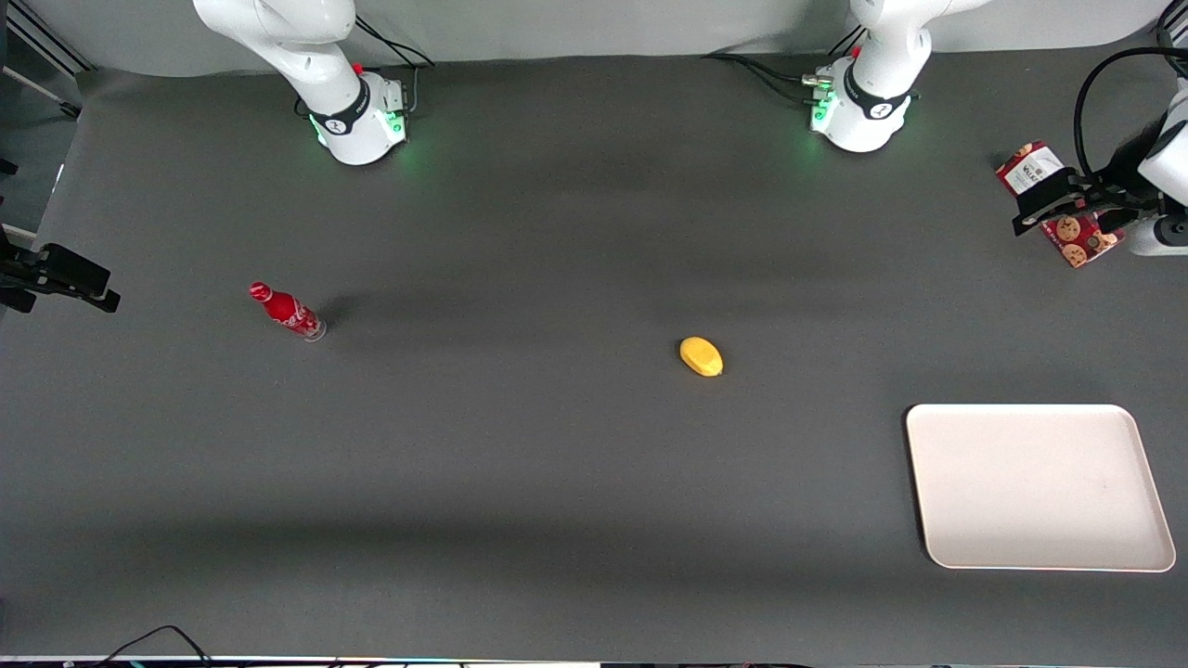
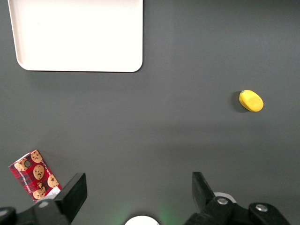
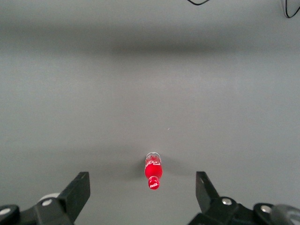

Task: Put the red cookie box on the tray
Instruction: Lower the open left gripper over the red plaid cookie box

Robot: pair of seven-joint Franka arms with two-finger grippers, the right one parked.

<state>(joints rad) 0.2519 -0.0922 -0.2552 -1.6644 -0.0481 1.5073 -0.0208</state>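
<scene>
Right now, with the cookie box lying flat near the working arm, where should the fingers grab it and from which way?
Probably from straight above, across the narrow width at mid-length: the cookie box lies flat and slim, its long sides free. The gripper hangs open above the table, beside the box, not yet over it, so shift across first.

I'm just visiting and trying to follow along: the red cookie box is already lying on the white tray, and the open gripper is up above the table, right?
Not quite. The front view shows the red cookie box on the dark table, apart from the tray, which holds nothing. The gripper is indeed open, above the table near the box.
</scene>
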